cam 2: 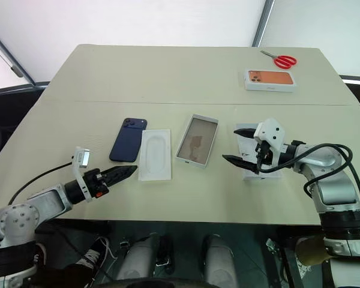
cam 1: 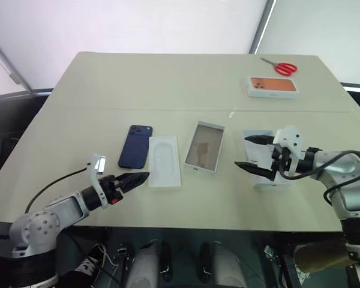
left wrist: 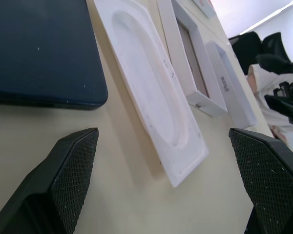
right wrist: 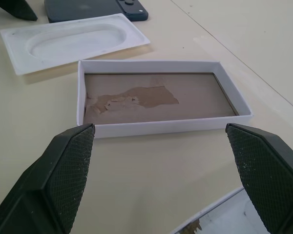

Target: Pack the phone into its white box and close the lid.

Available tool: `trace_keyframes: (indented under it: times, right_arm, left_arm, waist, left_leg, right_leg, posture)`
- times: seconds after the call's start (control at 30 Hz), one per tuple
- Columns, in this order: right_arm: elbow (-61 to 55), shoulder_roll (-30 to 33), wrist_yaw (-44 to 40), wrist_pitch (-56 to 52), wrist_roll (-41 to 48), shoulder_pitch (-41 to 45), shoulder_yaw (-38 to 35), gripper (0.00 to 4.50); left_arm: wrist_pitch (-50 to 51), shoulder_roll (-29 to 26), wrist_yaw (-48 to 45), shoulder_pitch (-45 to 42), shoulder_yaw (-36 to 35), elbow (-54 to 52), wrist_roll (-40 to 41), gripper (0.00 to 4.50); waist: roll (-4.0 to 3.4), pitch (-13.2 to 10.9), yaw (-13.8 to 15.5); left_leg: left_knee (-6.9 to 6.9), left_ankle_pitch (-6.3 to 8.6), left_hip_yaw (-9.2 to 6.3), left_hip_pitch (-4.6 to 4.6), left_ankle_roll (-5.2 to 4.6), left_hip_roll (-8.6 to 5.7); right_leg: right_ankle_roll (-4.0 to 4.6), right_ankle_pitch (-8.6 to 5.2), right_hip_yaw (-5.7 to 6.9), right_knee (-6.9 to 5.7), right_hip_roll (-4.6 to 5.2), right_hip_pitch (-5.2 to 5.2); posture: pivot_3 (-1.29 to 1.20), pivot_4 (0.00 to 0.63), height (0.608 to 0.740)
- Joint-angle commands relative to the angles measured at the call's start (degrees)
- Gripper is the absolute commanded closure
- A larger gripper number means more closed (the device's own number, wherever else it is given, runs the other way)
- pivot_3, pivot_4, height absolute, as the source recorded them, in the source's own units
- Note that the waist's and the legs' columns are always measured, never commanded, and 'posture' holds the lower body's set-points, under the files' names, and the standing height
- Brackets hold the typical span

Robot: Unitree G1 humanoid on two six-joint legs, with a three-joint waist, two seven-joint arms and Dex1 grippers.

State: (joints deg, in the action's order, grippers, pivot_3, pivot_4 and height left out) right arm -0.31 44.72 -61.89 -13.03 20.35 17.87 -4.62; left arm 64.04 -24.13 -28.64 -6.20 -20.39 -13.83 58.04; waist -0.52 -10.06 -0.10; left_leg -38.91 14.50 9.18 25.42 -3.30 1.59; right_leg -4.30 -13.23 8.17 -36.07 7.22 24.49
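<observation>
Left eye view: the white box [cam 1: 204, 146] lies open on the table [cam 1: 168, 84] — phone [cam 1: 135, 146] beyond the insert [cam 1: 165, 161] on its left, lid [cam 1: 259, 139] on its right under the right gripper [cam 1: 252, 152].

Left wrist view: left gripper [left wrist: 161, 180] spread wide, empty.

Right wrist view: right gripper's jaws wide, empty, facing the box.

Matt navy phone [cam 1: 135, 146], white cardboard box [cam 1: 204, 146] with scuffed brown floor, textured black gripper pads [right wrist: 68, 170].
</observation>
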Motion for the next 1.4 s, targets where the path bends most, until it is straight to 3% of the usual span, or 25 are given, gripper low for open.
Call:
trace_keyframes:
  times: [0.03, 0.6, 0.93, 1.03, 1.27, 1.3, 1.4]
  right_arm:
    - [-0.27, -0.57, 0.65, 1.33, -0.37, 1.43, -0.24, 0.03]
    - [-6.24, -2.19, 1.04, -1.4, 1.25, 0.12, 1.72, 0.03]
    - [-5.43, -2.71, 1.59, -0.87, 0.29, 0.84, 2.2, 0.03]
    - [-4.9, -2.93, 1.74, -0.45, -0.04, 1.19, 2.34, 0.0]
    - [-4.81, -3.12, 2.11, 0.12, -0.5, 1.92, 2.31, 0.0]
    - [-4.8, -3.04, 2.13, 0.04, -0.46, 2.12, 2.23, 0.0]
    - [-4.85, -2.99, 2.18, -0.07, -0.41, 2.33, 2.14, 0.0]
  left_arm:
    - [-0.13, 2.61, 2.01, -1.45, 2.84, 1.44, -0.03, 0.0]
    - [-1.97, 6.78, 4.08, -6.85, 7.54, 9.05, -3.05, 0.0]
    - [-0.54, 6.56, 4.69, -6.14, 5.78, 9.1, -1.64, 0.0]
    - [-0.8, 6.37, 5.07, -5.75, 6.32, 9.46, -2.42, 0.76]
    - [0.48, 6.75, 6.71, -5.47, 5.83, 10.19, -1.83, 4.16]
    - [0.85, 6.83, 7.21, -5.52, 5.57, 10.33, -1.69, 4.45]
    - [2.19, 7.18, 8.65, -5.91, 4.64, 10.92, -1.07, 4.45]
  waist:
    - [0.01, 0.0, 0.43]
    - [-0.06, 0.08, 0.9]
    - [-0.06, 0.08, 0.86]
    - [-0.05, 0.08, 0.76]
    - [-0.09, 0.1, 0.86]
    - [-0.1, 0.11, 0.88]
    - [-0.13, 0.12, 0.8]
  left_leg:
    - [-0.01, 0.0, 0.0, 0.0, 0.0, 0.0]
    - [-0.06, 0.01, -0.05, -0.06, -0.03, -0.02]
    - [-0.07, 0.02, -0.06, -0.06, -0.04, -0.02]
    - [-0.07, 0.02, -0.05, -0.06, -0.04, -0.02]
    - [-0.05, 0.03, -0.06, -0.06, -0.05, -0.01]
    - [-0.06, 0.03, -0.06, -0.07, -0.05, -0.02]
    - [-0.05, 0.14, -0.07, -0.11, -0.23, -0.01]
  right_leg:
    - [0.0, 0.0, 0.0, 0.0, 0.0, 0.0]
    - [0.01, 0.0, 0.04, 0.0, 0.03, -0.09]
    - [0.02, -0.01, 0.04, 0.0, 0.03, -0.1]
    - [0.02, -0.01, 0.04, 0.0, 0.03, -0.09]
    - [0.02, -0.01, 0.04, 0.02, 0.02, -0.07]
    - [0.03, -0.01, 0.04, 0.02, 0.03, -0.07]
    - [0.04, -0.02, 0.04, 0.02, 0.03, -0.05]
  posture:
    - [0.0, 0.15, 0.738]
    - [0.0, 0.15, 0.738]
    - [0.0, 0.15, 0.738]
    - [0.0, 0.15, 0.738]
    - [0.0, 0.15, 0.738]
    - [0.0, 0.15, 0.738]
    - [0.0, 0.15, 0.738]
